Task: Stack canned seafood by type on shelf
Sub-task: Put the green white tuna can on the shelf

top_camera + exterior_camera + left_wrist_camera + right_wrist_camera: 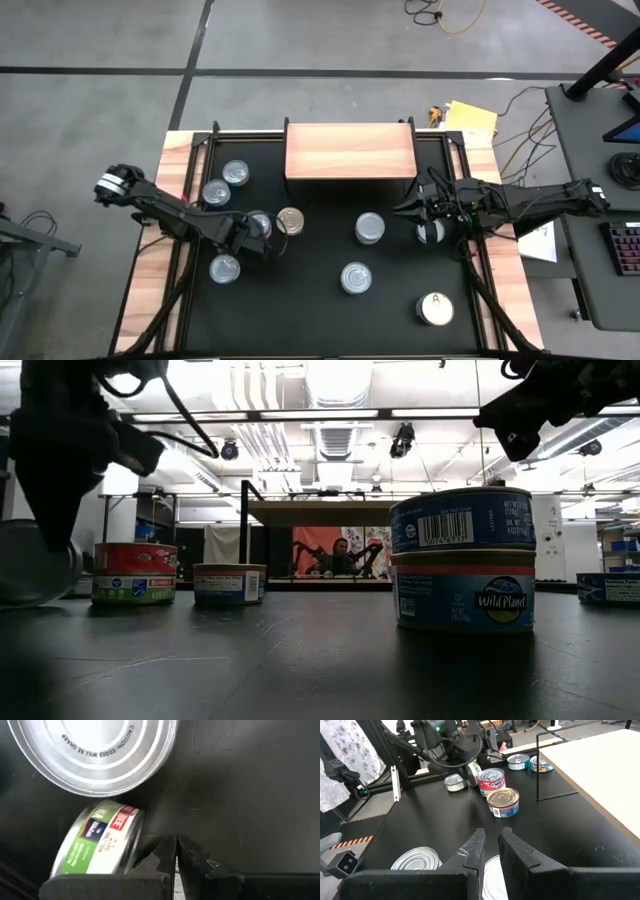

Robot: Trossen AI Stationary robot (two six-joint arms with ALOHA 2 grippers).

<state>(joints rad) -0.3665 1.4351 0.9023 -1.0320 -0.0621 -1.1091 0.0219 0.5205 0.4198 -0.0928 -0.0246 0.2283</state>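
Several round tins of canned seafood stand on the black tabletop: a gold-topped one [290,221], silver-topped ones [236,172] [370,228] [356,278], and a white-topped one marked "A" [435,308]. The wooden shelf [350,150] stands at the far middle with nothing on it. My left gripper [256,238] points down beside a red-labelled tin [491,779] and is shut on a green-and-white labelled tin [100,845]. My right gripper [491,845] hovers level over a tin [430,232] at the right, its fingers almost together with nothing between them. My left gripper comes from above, pointing down, and its shut fingers [155,860] meet the green-labelled tin at one flat end, by the rim [138,837]. The fingers hide what they pinch there. The tin hangs on edge below them, one flat face [30,565] toward the table's near edge, low over the table.
A large silver lid [95,750] lies close beside the hanging tin. In the low view a blue-labelled pair of tins [462,560] stands one on the other near the front. Dark frame rails [185,260] run along the tabletop's sides. A person sits in the room beyond the table.
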